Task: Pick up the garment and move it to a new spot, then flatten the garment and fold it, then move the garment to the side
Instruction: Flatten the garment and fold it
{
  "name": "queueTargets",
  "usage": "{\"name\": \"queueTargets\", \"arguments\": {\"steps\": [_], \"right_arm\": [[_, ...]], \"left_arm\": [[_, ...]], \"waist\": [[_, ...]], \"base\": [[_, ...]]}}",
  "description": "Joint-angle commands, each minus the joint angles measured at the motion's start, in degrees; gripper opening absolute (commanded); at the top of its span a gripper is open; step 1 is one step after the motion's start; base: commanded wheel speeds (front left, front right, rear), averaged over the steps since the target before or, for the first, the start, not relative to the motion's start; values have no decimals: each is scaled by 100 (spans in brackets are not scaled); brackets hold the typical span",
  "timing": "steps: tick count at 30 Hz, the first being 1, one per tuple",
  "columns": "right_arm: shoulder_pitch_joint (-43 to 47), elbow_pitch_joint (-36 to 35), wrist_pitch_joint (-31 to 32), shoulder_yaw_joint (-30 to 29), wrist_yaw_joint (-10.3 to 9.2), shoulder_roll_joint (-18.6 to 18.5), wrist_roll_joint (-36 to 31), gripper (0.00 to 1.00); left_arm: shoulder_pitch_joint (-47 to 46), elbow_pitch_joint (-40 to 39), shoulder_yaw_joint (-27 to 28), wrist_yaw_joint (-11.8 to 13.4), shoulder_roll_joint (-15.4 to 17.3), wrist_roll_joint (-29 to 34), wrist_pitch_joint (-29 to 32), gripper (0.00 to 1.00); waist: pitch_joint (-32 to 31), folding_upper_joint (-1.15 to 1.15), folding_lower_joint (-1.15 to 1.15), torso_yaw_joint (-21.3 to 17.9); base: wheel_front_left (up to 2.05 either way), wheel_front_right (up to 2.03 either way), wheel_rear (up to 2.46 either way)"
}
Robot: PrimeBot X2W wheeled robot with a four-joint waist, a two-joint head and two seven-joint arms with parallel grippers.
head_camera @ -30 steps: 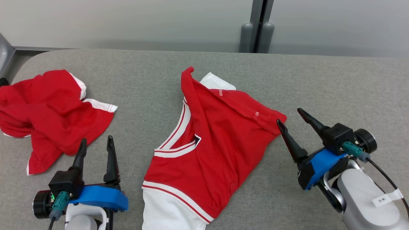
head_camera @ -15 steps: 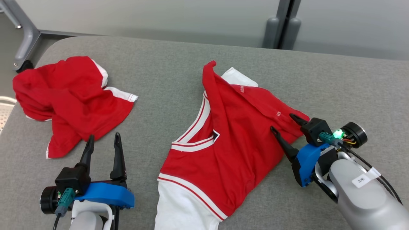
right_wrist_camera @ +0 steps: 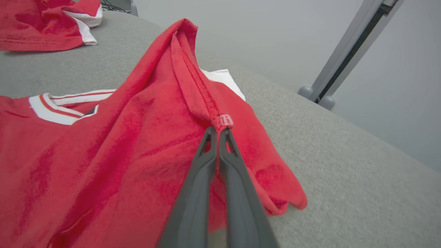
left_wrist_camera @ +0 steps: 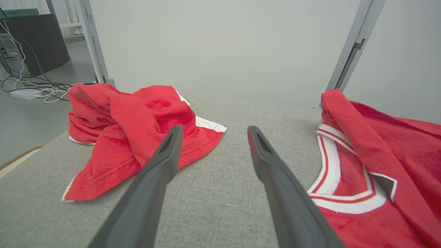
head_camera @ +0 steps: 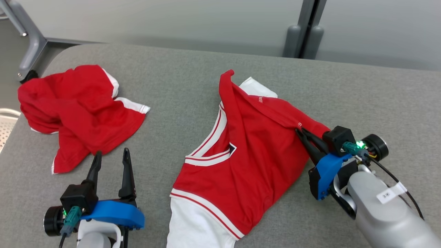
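- Garment [head_camera: 241, 151] lay on the surface [head_camera: 361, 89], long axis near-to-far, collar [head_camera: 206, 158] facing left.
- Right claw [head_camera: 299, 130] clenched on its seam; right wrist view showed the tag [right_wrist_camera: 226, 120].
- Left claw [head_camera: 112, 153] released.

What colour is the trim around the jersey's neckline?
The neckline trim is white with red stripes; left wrist view.

white end of garment [head_camera: 248, 165] cut off at bottom edge, right forearm [head_camera: 382, 220] cropped
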Motion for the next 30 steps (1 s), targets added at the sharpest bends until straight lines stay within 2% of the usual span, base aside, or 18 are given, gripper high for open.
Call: {"name": "queueTargets", "arguments": {"steps": [1, 11, 16, 19, 22, 26, 30], "right_arm": [[194, -112, -42, -33, 1, -35, 129, 0], [1946, -2033, 46, -81, 1, -669, 570, 0], [3115, -3215, 491, -573, 1, -912, 662, 0], [3770, -3782, 762, -1139, 1, -899, 785, 0], [4206, -4132, 963, -1740, 1, -979, 660, 0], [4531, -4343, 1087, -2336, 1, -796, 669, 0], [4665, -4292, 1148, -2569, 1, -675, 665, 0]], "left_arm": [[56, 21, 31, -22, 11, 36, -25, 100], [390, -14, 108, -2, 69, 53, -26, 100], [375, -58, 108, -4, 73, 45, -25, 100], [379, -79, 99, -11, 84, 54, -25, 100], [365, -81, 105, -15, 100, 42, -25, 100], [322, -61, 102, -27, 106, 47, -25, 100], [316, -34, 93, -39, 107, 48, -26, 100]], "waist": [[-104, 0, 0, -98], [-456, 0, 0, -697], [-441, 0, 0, -880], [-391, 0, 0, -952], [-326, 0, 0, -1026], [-303, 0, 0, -1061], [-343, 0, 0, -1061]], "base": [[0, 0, 0], [0, 0, 0], [0, 0, 0], [0, 0, 0], [0, 0, 0], [0, 0, 0], [0, 0, 0]]}}
